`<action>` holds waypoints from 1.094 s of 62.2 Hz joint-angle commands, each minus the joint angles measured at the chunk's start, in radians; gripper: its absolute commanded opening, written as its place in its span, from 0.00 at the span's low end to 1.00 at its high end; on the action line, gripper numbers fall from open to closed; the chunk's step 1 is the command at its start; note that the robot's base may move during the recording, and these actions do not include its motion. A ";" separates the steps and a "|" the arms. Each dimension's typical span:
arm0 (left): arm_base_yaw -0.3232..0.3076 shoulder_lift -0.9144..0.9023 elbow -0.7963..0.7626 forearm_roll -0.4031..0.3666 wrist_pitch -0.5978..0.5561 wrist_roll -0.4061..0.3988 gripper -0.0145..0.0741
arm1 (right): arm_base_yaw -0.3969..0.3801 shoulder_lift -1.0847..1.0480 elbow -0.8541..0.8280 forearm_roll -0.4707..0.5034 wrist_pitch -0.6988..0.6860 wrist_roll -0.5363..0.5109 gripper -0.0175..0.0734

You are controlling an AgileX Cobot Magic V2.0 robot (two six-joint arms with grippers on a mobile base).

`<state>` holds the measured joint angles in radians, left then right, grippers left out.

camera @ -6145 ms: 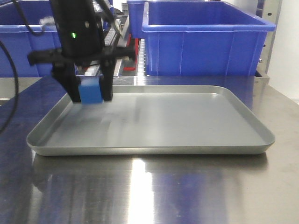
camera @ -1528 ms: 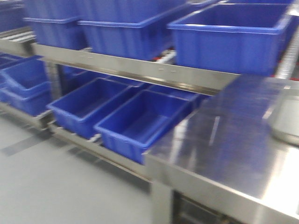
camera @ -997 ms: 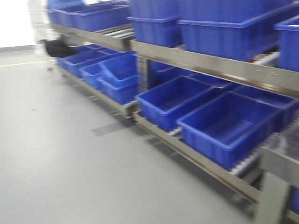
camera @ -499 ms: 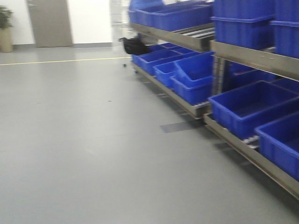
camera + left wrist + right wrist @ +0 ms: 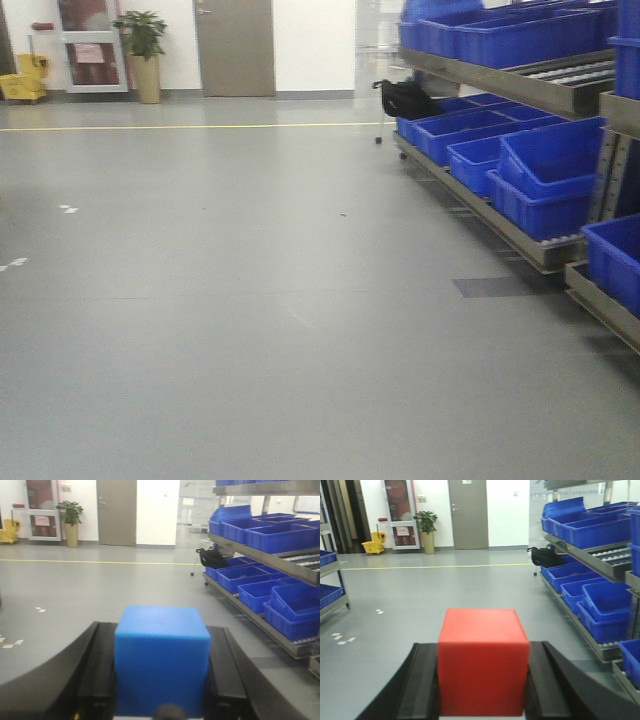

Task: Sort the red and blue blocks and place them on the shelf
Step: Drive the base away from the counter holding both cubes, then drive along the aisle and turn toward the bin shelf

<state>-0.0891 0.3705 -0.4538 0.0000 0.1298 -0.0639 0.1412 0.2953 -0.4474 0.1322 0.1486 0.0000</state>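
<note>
In the left wrist view a bright blue block fills the space between two black fingers; my left gripper is shut on it. The right wrist view shows a bright red block clamped the same way, with my right gripper shut on it. Both cubes are carried above the grey floor. A metal shelf with blue bins runs along the right side. Neither gripper nor block shows in the front view.
Blue plastic bins line the shelf's lower level on the right. A black bag lies at the rack's far end. A door, a potted plant and a yellow mop bucket stand at the back wall.
The front view has swung left, from the tray on the steel table, past the bin racks, to open floor with the shelf at the right edge.
</note>
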 commanded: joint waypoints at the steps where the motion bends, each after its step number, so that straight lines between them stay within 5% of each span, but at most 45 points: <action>1: 0.000 0.005 -0.029 0.000 -0.090 -0.003 0.31 | -0.004 0.008 -0.025 0.001 -0.091 -0.010 0.25; 68: 0.000 0.005 -0.029 0.000 -0.090 -0.003 0.31 | -0.004 0.008 -0.025 0.001 -0.091 -0.010 0.25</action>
<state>-0.0891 0.3705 -0.4538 0.0000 0.1298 -0.0639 0.1412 0.2953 -0.4474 0.1322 0.1486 0.0000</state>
